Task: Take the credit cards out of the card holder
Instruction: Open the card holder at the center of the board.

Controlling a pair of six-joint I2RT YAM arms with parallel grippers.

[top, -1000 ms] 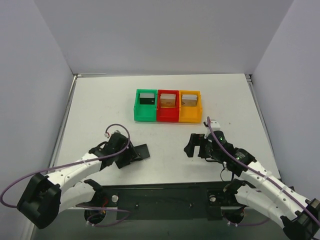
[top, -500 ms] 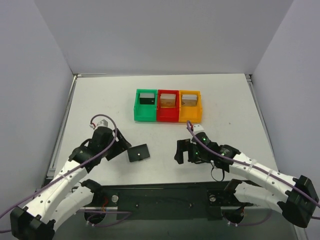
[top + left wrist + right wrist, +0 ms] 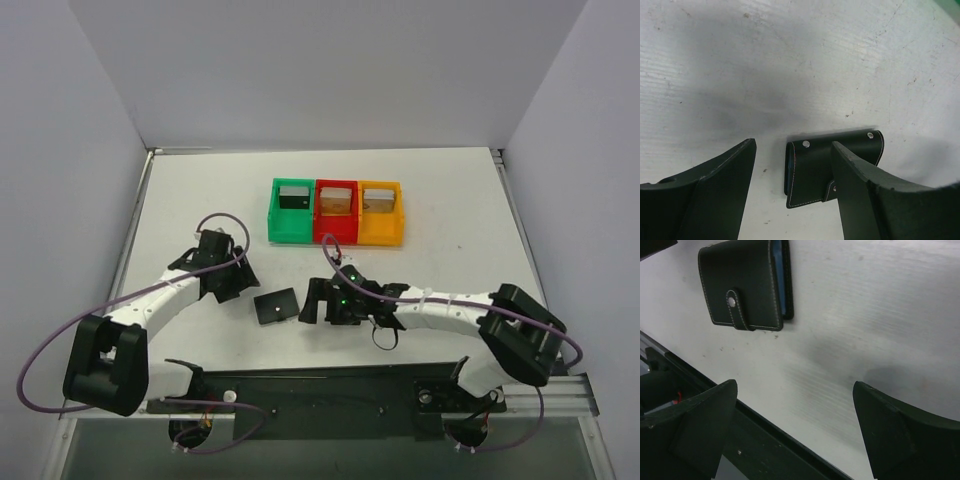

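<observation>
The card holder (image 3: 276, 305) lies flat and folded shut on the white table, its strap snapped over the stud (image 3: 731, 301). A thin blue edge (image 3: 785, 280) shows at its open side; the credit cards are otherwise hidden inside. My left gripper (image 3: 240, 284) hovers just up-left of the holder, open, with the card holder (image 3: 810, 172) lying ahead between its fingers and partly behind the right finger (image 3: 865, 195). My right gripper (image 3: 309, 302) is close on the holder's right side, open and empty. In the right wrist view the card holder (image 3: 745, 285) sits at the upper left, apart from my right gripper (image 3: 795, 386).
A green bin (image 3: 293, 237), a red bin (image 3: 335, 238) and an orange bin (image 3: 380, 238) stand in a row behind, each with a flat item inside. The black base rail (image 3: 770, 450) runs along the table's near edge, just under the right gripper.
The right arm has reached left across the table until its gripper is next to the holder. The left gripper has drawn back up-left from the holder, which stays put.
</observation>
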